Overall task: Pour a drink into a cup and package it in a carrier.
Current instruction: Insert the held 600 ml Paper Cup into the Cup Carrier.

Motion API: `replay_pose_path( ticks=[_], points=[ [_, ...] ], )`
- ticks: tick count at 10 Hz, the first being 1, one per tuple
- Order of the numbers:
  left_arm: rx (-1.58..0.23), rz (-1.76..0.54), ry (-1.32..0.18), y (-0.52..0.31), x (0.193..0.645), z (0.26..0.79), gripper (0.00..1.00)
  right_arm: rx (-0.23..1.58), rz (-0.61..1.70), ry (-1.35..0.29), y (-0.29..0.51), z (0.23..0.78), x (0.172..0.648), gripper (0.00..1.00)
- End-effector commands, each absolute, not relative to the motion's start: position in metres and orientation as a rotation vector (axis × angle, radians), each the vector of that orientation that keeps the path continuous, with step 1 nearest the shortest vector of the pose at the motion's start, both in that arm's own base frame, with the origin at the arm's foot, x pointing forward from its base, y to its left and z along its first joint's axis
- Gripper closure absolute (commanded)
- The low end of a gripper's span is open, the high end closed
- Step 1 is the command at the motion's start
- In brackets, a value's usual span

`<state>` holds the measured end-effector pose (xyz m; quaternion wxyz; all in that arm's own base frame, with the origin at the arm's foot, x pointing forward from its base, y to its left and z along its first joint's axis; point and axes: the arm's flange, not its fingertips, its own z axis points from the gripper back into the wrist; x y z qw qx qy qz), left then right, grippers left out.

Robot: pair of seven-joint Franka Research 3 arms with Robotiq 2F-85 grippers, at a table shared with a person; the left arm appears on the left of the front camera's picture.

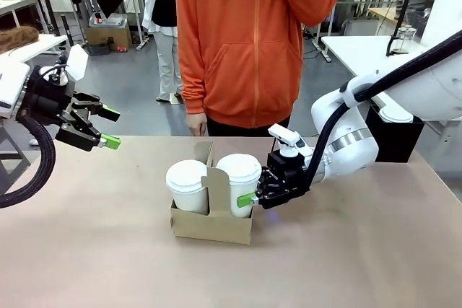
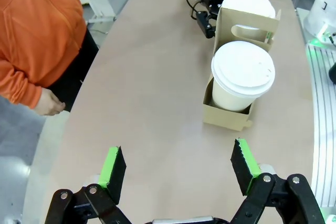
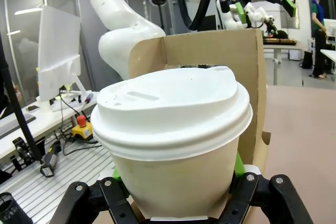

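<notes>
The brown cardboard carrier point(image 1: 213, 227) stands mid-table and holds two white lidded paper cups, one on each side of its upright handle point(image 1: 215, 185). My right gripper point(image 1: 254, 197) is shut on the right-hand cup point(image 1: 239, 178), which sits in its hole. In the right wrist view this cup point(image 3: 173, 129) sits between the fingers, with the handle point(image 3: 210, 56) behind it. My left gripper point(image 1: 108, 128) hangs open and empty above the table's left side. Its view looks down past the pads point(image 2: 113, 166) at the carrier point(image 2: 228, 116) and the nearer cup point(image 2: 242, 74). The drink is out of view.
A person in an orange hoodie stands at the far edge, with one hand point(image 1: 195, 122) hanging near the table. Bare tabletop point(image 1: 86, 250) lies all around the carrier. Another table point(image 1: 354, 48) stands at the back right.
</notes>
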<state>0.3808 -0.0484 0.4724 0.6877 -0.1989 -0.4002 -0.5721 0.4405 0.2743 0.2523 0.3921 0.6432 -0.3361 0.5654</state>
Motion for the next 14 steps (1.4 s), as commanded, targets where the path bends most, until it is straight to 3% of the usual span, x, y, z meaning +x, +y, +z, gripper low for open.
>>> replay_pose_path(
  ticks=[1, 9, 14],
  points=[
    [-0.465, -1.267, -0.918, -0.051, 0.383, 0.473, 0.00, 1.598, 1.511, -0.874, 0.276, 0.254, 0.445, 0.00],
    [-0.465, -1.267, -0.918, -0.051, 0.383, 0.473, 0.00, 1.319, 1.525, -0.891, 0.205, 0.283, 0.463, 0.00],
    [-0.465, -1.267, -0.918, -0.051, 0.383, 0.473, 0.00, 0.943, 1.009, -0.764, 0.047, 0.351, 0.434, 0.00]
  ],
)
